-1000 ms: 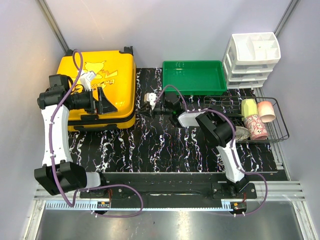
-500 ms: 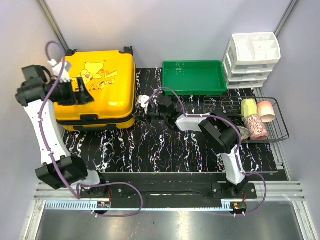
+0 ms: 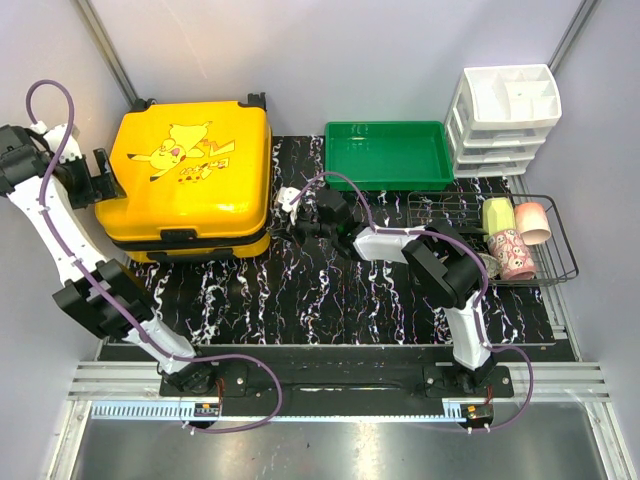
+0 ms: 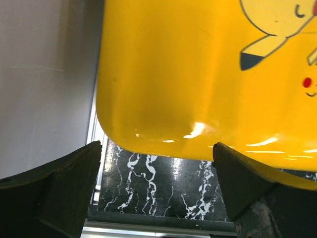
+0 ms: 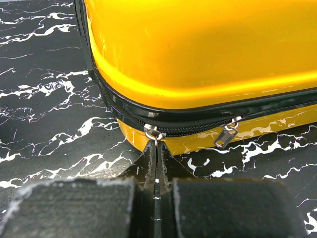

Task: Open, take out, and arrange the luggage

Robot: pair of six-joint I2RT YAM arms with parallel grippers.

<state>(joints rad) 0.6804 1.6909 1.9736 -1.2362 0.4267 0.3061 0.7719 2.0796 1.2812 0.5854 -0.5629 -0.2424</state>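
Observation:
The luggage (image 3: pixel 190 175) is a bright yellow hard-shell suitcase lying flat and zipped at the back left of the marbled mat. My right gripper (image 3: pixel 285 210) sits at its right front corner. In the right wrist view that gripper (image 5: pixel 156 146) is shut on a metal zipper pull (image 5: pixel 154 134), and a second pull (image 5: pixel 225 137) hangs free further along the black zipper. My left gripper (image 3: pixel 106 177) hovers open beside the suitcase's left side. In the left wrist view its fingers (image 4: pixel 59 188) stand wide apart, holding nothing, with the yellow shell (image 4: pixel 198 74) beyond them.
A green tray (image 3: pixel 388 180) lies behind the mat's middle, with a white drawer unit (image 3: pixel 505 115) to its right. A wire basket (image 3: pixel 560 270) with cups stands at the right. The enclosure wall is close to my left arm.
My left arm has swung from above the suitcase lid out past its left side, still open. The right gripper is still at the suitcase corner, staying shut.

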